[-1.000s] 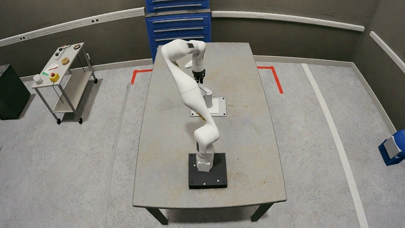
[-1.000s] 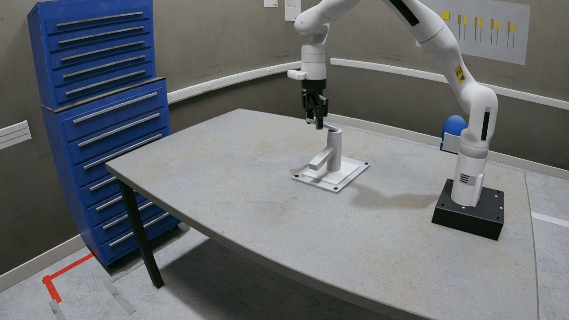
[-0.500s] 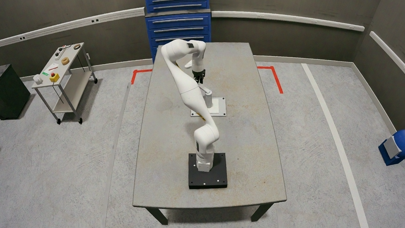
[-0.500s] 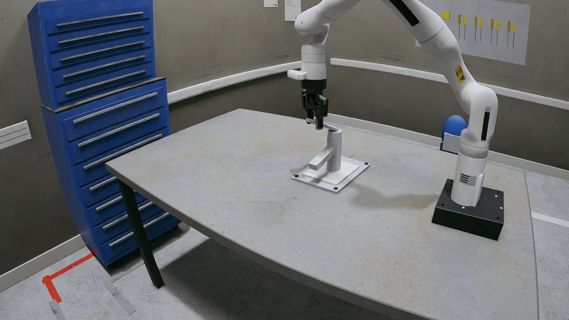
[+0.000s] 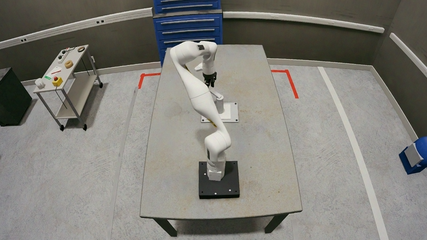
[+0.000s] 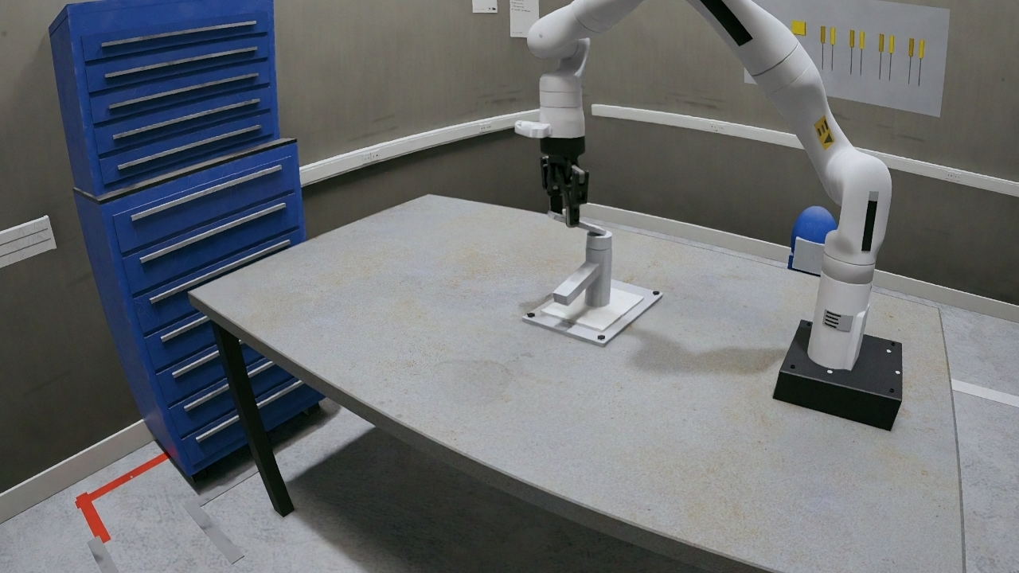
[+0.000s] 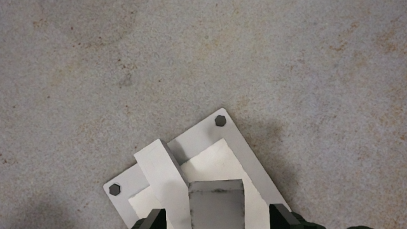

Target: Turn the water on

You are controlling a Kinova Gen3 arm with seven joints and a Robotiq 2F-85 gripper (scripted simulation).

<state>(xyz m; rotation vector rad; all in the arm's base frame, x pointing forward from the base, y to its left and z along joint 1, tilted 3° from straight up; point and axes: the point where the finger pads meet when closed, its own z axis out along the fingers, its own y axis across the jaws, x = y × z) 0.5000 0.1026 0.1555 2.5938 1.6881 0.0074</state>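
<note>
The grey tap (image 6: 598, 267) stands upright on a bolted plate (image 6: 592, 312) in the middle of the table, its spout (image 6: 573, 285) pointing down and left. Its flat lever (image 6: 583, 223) sticks out from the top of the body, close to level. My gripper (image 6: 571, 212) points straight down over the lever's free end. In the wrist view the lever (image 7: 217, 203) lies between my two dark fingertips, with a gap on each side. The gripper is open. In the overhead view my gripper (image 5: 211, 83) hangs just behind the tap (image 5: 220, 104).
The spout (image 7: 162, 172) and plate (image 7: 203, 149) lie below the lever. A blue drawer cabinet (image 6: 177, 213) stands off the table's far end. My arm's black base (image 6: 841, 377) sits on the table. A trolley (image 5: 65, 77) stands on the floor at the left.
</note>
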